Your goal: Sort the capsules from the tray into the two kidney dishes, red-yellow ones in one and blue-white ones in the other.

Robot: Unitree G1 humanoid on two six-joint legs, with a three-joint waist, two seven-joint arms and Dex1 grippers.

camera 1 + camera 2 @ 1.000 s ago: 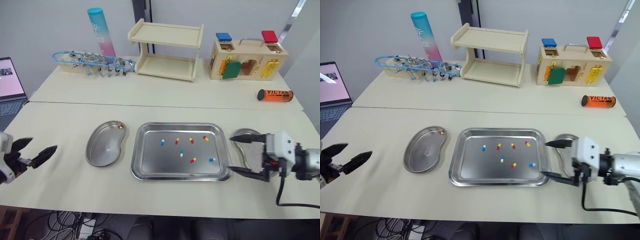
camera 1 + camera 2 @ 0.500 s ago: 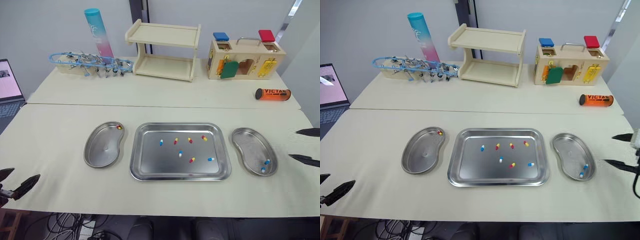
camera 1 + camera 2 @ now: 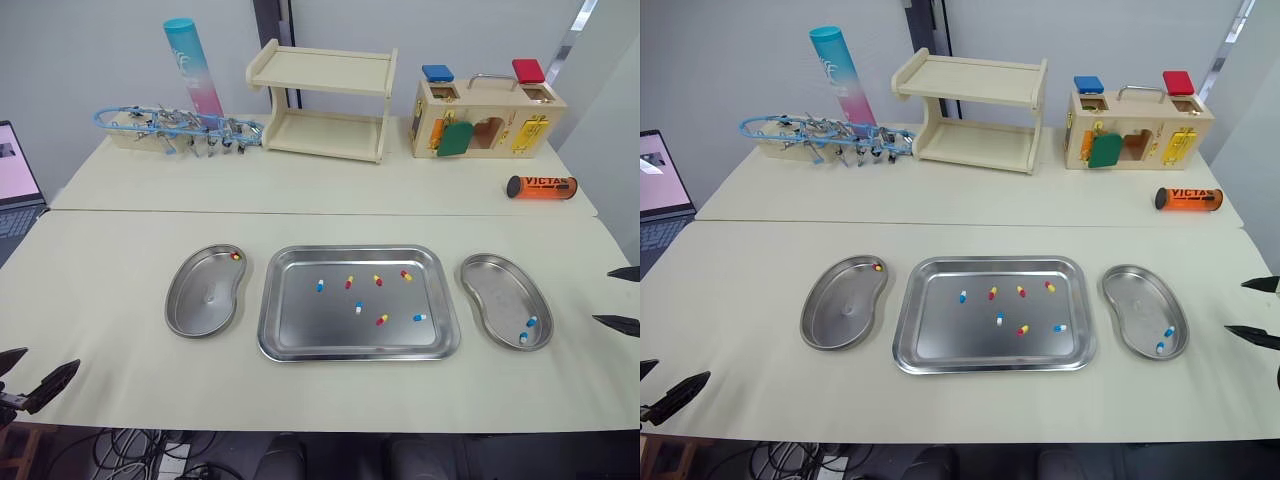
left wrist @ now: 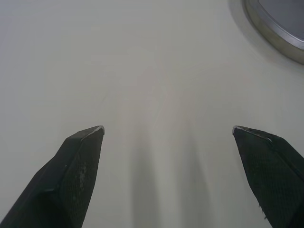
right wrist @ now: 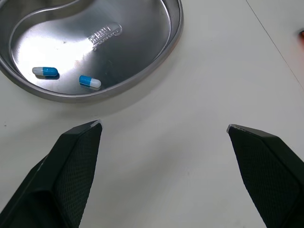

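The steel tray [image 3: 300, 325] lies mid-table with several capsules: red-yellow ones [image 3: 377, 280] and blue-white ones [image 3: 320, 286]. On its left, a kidney dish [image 3: 200, 305] holds one red-yellow capsule [image 3: 236, 256]. On its right, the other kidney dish [image 3: 495, 290] holds two blue-white capsules [image 3: 531, 322], which the right wrist view shows lying side by side [image 5: 89, 81]. My left gripper [image 3: 40, 365] hangs open at the table's near left corner, over bare table [image 4: 168, 128]. My right gripper [image 3: 606, 296] is open and empty at the right edge, just outside that dish [image 5: 164, 126].
Along the back stand a wooden shelf [image 3: 325, 100], a wooden lock box [image 3: 487, 120], a blue-pink tube [image 3: 192, 65] and a rack of instruments [image 3: 175, 130]. An orange tube [image 3: 541, 187] lies at the back right. A laptop [image 3: 15, 180] sits at the far left.
My right gripper has pulled back from over the right dish to the table's right edge, uncovering two blue-white capsules there. My left gripper has drawn back toward the near left corner.
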